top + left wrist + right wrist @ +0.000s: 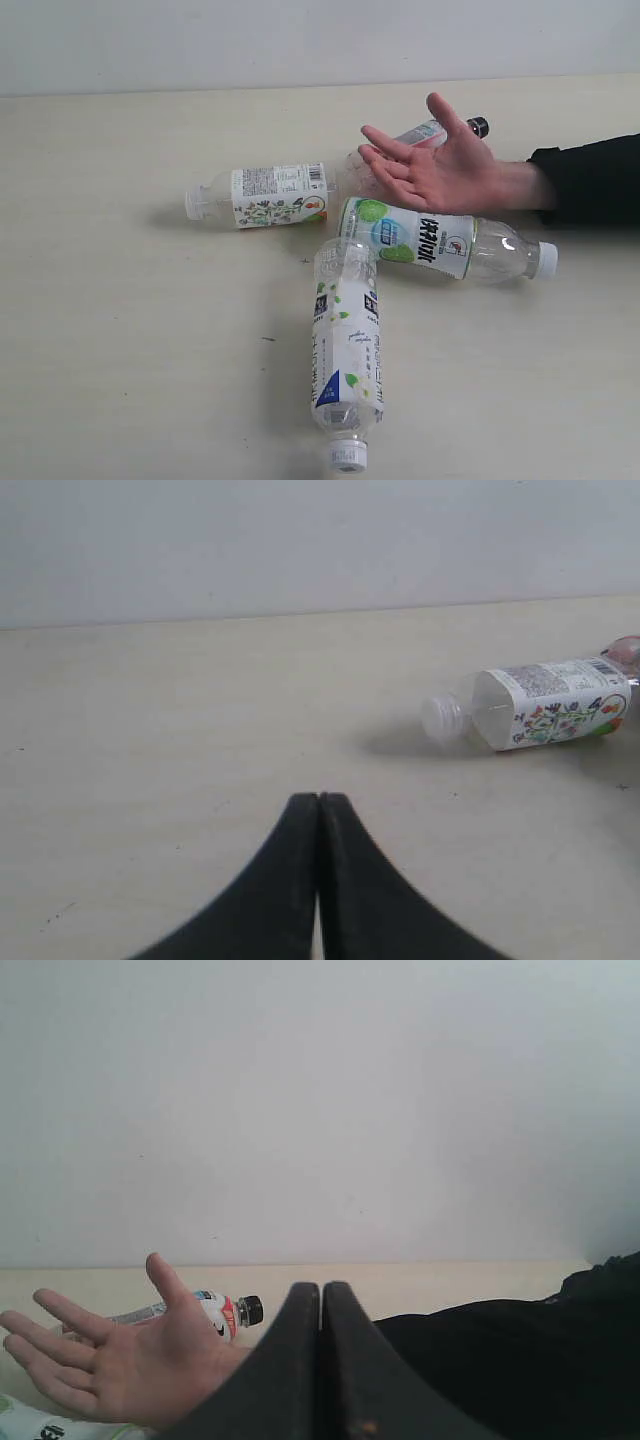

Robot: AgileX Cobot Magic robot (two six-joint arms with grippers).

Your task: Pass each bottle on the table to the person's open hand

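Observation:
All the bottles lie flat on the cream table [120, 330]. The floral-orange bottle [265, 195] [540, 702] points its white cap left. The lime-green bottle [440, 245] lies just below the person's open hand [440, 165] [120, 1360], which hovers palm up. The black-capped pinkish bottle [450, 130] [215, 1312] is partly hidden behind the hand. The leafy blue-green bottle [347, 350] lies nearest, cap toward the front edge. My left gripper [319, 798] is shut and holds nothing, and the same goes for my right gripper [321, 1287]. Neither gripper appears in the exterior view.
The person's black sleeve [590, 180] [500, 1360] reaches in from the right edge. A pale wall [300, 40] rises behind the table. Bare tabletop spreads to the left of the bottles, with a few tiny dark specks [268, 339].

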